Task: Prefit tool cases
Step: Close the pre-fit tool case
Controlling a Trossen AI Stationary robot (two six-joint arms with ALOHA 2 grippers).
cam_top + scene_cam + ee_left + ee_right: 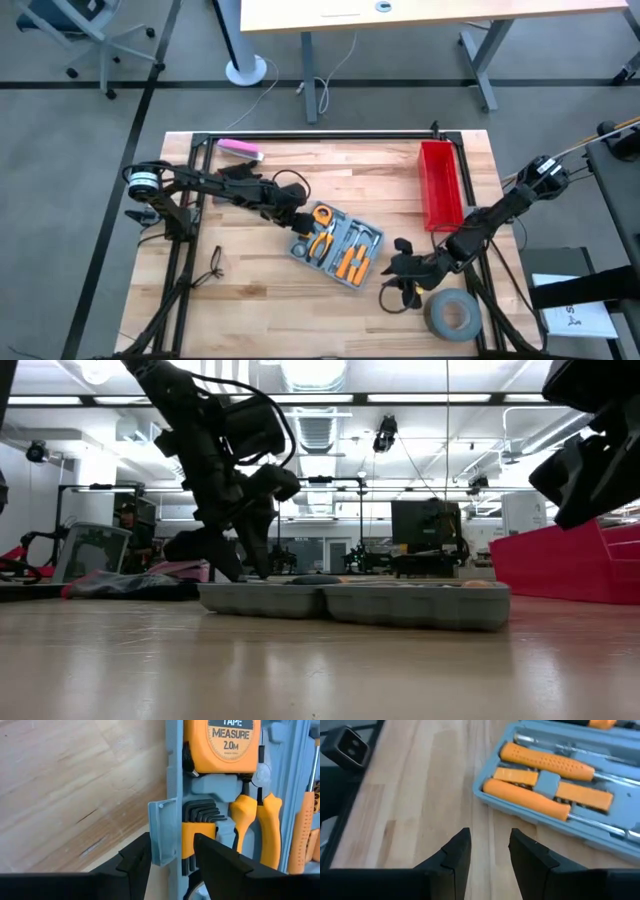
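The grey-blue tool case (338, 245) lies open and flat on the wooden table, near its middle. It holds an orange tape measure (232, 737), orange-handled pliers (257, 815), hex keys (202, 812) and orange screwdrivers (545, 760). My left gripper (297, 222) is open at the case's left edge, astride a latch tab. My right gripper (398, 272) is open over bare wood off the case's near right corner, with nothing between its fingers (490, 837). My left gripper (172, 845) slants down from above onto the case's left edge. One finger (132, 862) stands outside the wall and the other (217, 857) inside, over the hex keys. The latch tab (162, 832) is between them. Whether either finger touches the tab, I cannot tell.
A red bin (440, 185) stands at the back right of the table. A grey tape roll (452, 313) lies near the front right corner, close to my right arm. A pink object (240, 149) lies at the far left, and a black cable (210, 265) at the near left.
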